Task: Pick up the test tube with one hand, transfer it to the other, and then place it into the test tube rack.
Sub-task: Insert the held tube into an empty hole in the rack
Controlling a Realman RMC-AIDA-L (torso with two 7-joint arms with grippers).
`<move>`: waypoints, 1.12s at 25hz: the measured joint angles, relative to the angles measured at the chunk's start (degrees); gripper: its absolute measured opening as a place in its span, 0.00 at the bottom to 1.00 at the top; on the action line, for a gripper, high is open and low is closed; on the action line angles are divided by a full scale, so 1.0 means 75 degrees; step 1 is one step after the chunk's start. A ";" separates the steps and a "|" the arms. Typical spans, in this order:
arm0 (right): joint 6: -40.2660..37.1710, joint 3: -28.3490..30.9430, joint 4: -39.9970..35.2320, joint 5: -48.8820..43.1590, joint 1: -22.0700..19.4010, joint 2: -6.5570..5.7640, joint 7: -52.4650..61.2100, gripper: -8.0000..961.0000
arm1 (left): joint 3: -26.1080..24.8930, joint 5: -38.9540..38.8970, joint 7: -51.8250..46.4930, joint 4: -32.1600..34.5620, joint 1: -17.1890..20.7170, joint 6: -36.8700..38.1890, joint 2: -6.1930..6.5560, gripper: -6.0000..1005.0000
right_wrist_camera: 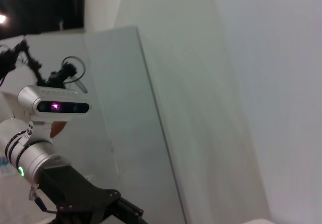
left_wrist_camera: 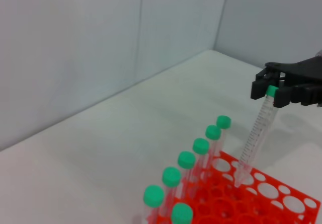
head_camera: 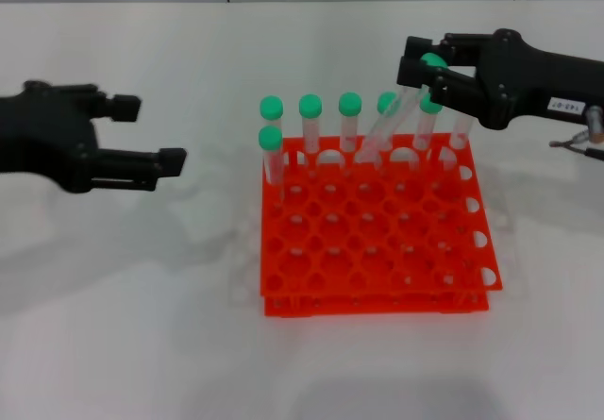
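Observation:
The test tube [head_camera: 390, 123] hangs tilted over the back row of the orange-red test tube rack [head_camera: 377, 250], and its lower end is above the holes there. My right gripper [head_camera: 427, 65], the one with the white label, is shut on the tube's green cap. The left wrist view shows the same grip [left_wrist_camera: 272, 91] on the test tube [left_wrist_camera: 255, 136] above the test tube rack [left_wrist_camera: 282, 200]. My left gripper [head_camera: 154, 137] hovers open and holds nothing, well left of the rack.
Several other green-capped tubes [head_camera: 310, 118] stand upright in the rack's back row, and one [head_camera: 271, 151] stands in the second row at the left. The rack sits on a white table [head_camera: 132, 326] with a wall behind. A thin cable [head_camera: 574, 142] hangs by the right arm.

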 joint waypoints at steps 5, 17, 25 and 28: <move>0.0078 -0.0020 -0.0638 -0.0513 0.0217 0.0007 0.0544 0.29 | -0.0008 -0.0618 0.0838 -0.0389 0.0743 -0.0405 -0.0017 0.86; 0.0463 -0.0204 -0.0888 -0.1309 0.1167 0.0029 0.1272 0.29 | -0.0404 -0.1324 0.3798 -0.3519 0.1148 -0.0677 -0.0014 0.86; 0.0922 -0.0428 -0.0999 -0.1691 0.1582 0.0059 0.1765 0.29 | -0.1238 -0.1632 0.5380 -0.5203 0.1054 -0.0672 0.0001 0.85; 0.1066 -0.0625 -0.0994 -0.1695 0.1604 0.0077 0.1888 0.29 | -0.1356 -0.1659 0.5614 -0.5522 0.1005 -0.0678 0.0009 0.85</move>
